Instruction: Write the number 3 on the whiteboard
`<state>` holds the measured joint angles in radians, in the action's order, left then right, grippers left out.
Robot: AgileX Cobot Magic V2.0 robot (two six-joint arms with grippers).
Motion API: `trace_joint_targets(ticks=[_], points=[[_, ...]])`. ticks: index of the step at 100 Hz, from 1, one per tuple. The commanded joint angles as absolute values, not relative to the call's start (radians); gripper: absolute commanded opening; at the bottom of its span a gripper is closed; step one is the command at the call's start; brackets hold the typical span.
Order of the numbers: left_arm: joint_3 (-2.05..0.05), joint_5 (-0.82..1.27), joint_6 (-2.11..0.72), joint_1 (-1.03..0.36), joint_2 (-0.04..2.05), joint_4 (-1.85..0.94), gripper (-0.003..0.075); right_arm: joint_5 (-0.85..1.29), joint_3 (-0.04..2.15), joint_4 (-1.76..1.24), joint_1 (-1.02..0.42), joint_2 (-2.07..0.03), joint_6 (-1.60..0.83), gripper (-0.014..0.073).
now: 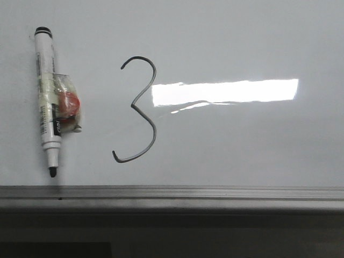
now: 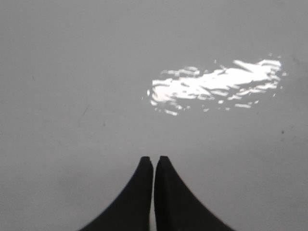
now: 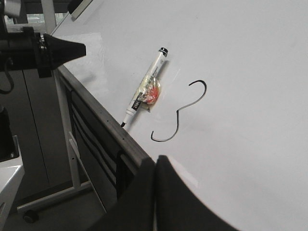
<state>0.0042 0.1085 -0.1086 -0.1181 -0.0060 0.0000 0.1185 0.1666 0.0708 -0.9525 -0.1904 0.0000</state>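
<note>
A thin dark grey number 3 is drawn on the whiteboard, left of a bright light reflection. It also shows in the right wrist view. An uncapped white marker pen with a taped red lump lies flat left of the 3, tip toward the rail; it also shows in the right wrist view. My left gripper is shut and empty over bare board. My right gripper is shut and empty, above the board's near edge, away from the pen.
A grey metal edge rail runs along the board's near side. In the right wrist view the other arm's black gripper reaches in beyond the board's edge, with the board's stand legs and floor below.
</note>
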Motion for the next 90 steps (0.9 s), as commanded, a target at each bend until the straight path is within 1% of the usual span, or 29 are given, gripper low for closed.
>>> trace_joint_targets(ticks=[1, 5, 9, 16, 90], points=[[0.024, 0.056, -0.057, -0.111, -0.026, -0.012, -0.002, 0.046, 0.194, 0.082, -0.946, -0.198, 0.0, -0.0054], [0.041, 0.085, -0.058, -0.109, -0.026, -0.017, -0.002, 0.046, 0.194, 0.082, -0.946, -0.198, 0.0, -0.0054], [0.038, 0.187, -0.058, -0.107, -0.028, -0.024, -0.002, 0.046, 0.194, 0.082, -0.946, -0.198, 0.0, -0.0054], [0.038, 0.288, -0.056, -0.107, -0.028, -0.024, -0.002, 0.046, 0.194, 0.082, -0.946, -0.198, 0.0, -0.0054], [0.037, 0.276, -0.057, -0.107, -0.028, -0.024, -0.002, 0.046, 0.194, 0.082, -0.946, -0.198, 0.0, -0.0054]])
